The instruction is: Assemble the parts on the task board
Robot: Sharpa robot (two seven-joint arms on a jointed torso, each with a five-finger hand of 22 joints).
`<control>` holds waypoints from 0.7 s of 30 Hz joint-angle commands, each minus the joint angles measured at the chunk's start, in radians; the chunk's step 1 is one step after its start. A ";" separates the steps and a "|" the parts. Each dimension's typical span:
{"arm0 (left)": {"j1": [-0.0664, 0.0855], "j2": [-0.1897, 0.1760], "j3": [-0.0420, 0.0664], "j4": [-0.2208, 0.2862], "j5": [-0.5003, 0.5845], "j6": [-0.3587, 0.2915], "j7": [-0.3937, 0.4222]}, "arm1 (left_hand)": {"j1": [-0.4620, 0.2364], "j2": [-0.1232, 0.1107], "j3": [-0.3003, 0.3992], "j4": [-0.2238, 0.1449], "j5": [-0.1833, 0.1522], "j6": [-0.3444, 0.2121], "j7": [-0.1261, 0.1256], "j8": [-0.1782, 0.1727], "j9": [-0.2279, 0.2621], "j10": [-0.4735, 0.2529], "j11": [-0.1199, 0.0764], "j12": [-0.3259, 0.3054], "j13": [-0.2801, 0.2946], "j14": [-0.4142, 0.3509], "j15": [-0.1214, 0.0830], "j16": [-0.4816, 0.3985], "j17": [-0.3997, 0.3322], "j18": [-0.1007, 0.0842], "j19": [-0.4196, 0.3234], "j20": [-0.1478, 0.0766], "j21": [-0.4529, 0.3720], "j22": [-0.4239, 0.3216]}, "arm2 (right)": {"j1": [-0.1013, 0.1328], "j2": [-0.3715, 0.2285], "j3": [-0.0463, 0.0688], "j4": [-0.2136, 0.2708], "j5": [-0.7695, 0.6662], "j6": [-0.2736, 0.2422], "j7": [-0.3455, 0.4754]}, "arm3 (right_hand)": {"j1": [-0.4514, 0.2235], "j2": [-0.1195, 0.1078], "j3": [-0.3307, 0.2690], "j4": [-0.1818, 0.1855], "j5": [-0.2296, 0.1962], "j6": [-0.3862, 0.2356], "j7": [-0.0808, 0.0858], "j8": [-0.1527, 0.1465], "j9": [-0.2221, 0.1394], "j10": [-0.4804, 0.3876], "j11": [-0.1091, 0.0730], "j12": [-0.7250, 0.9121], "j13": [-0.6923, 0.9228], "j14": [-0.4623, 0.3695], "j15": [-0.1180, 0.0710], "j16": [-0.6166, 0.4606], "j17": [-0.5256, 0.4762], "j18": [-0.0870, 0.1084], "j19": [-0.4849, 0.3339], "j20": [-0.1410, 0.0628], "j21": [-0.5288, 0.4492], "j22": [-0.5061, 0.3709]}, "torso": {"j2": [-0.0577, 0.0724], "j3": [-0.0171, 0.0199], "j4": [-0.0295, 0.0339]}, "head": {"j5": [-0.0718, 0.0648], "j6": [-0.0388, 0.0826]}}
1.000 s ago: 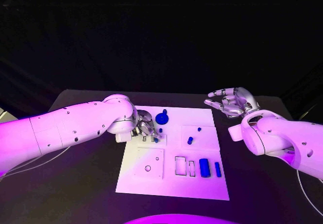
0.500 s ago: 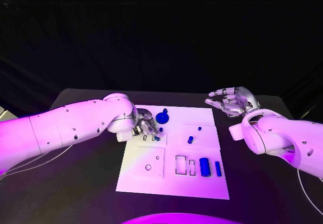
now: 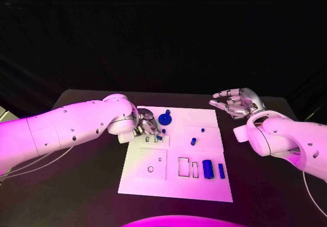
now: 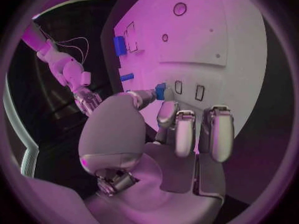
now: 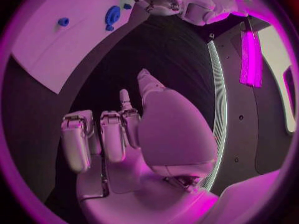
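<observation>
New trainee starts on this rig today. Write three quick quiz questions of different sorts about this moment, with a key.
1. True or false: the silver left hand pinches a small blue peg over the white rectangular task board.
2. Multiple choice: where is the silver right hand? A) pressing on the board; B) raised off the board beyond its far right corner, holding nothing; C) gripping the round blue gear.
3. Fill in: the two blue bars lie near the board's ____ right edge.

Key: 1 true; 2 B; 3 near (the robot's side).
</observation>
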 commanded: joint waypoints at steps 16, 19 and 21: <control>-0.001 -0.039 -0.013 0.079 -0.205 -0.096 0.034 | -0.040 -0.023 0.210 -0.231 0.157 0.044 -0.014 0.000 0.016 0.039 -0.011 0.019 0.035 0.105 -0.017 0.005 0.261 -0.015 0.021 -0.010 0.014 0.138 | -0.004 -0.012 0.000 0.003 -0.003 0.019 0.003 | -0.007 0.004 -0.003 0.006 0.004 -0.007 0.000 0.004 0.001 0.001 0.004 -0.004 0.164 0.077 0.001 -0.004 0.163 -0.014 0.105 -0.002 0.004 0.264 | -0.001 -0.0005 0.0009 | 0.012 -0.014; -0.002 -0.041 -0.018 0.087 -0.229 -0.094 0.031 | -0.041 -0.023 0.210 -0.232 0.159 0.045 -0.014 -0.001 0.016 0.041 -0.011 0.020 0.037 0.106 -0.017 0.005 0.261 -0.015 0.021 -0.010 0.014 0.140 | -0.005 -0.012 0.000 0.003 -0.003 0.020 0.003 | -0.007 0.004 -0.003 0.006 0.004 -0.007 0.000 0.004 0.001 0.001 0.004 -0.004 0.164 0.077 0.001 -0.004 0.163 -0.014 0.105 -0.002 0.004 0.264 | 0.000 -0.0006 -0.0006 | 0.015 -0.016; -0.002 -0.042 -0.020 0.091 -0.240 -0.091 0.028 | -0.041 -0.023 0.210 -0.232 0.159 0.045 -0.014 -0.001 0.016 0.041 -0.011 0.020 0.037 0.106 -0.017 0.005 0.261 -0.015 0.021 -0.010 0.014 0.140 | -0.006 -0.012 0.000 0.003 -0.003 0.021 0.003 | -0.007 0.004 -0.003 0.006 0.004 -0.007 0.000 0.004 0.001 0.001 0.004 -0.004 0.164 0.077 0.001 -0.004 0.163 -0.014 0.105 -0.002 0.004 0.264 | 0.000 -0.0010 -0.0012 | 0.016 -0.016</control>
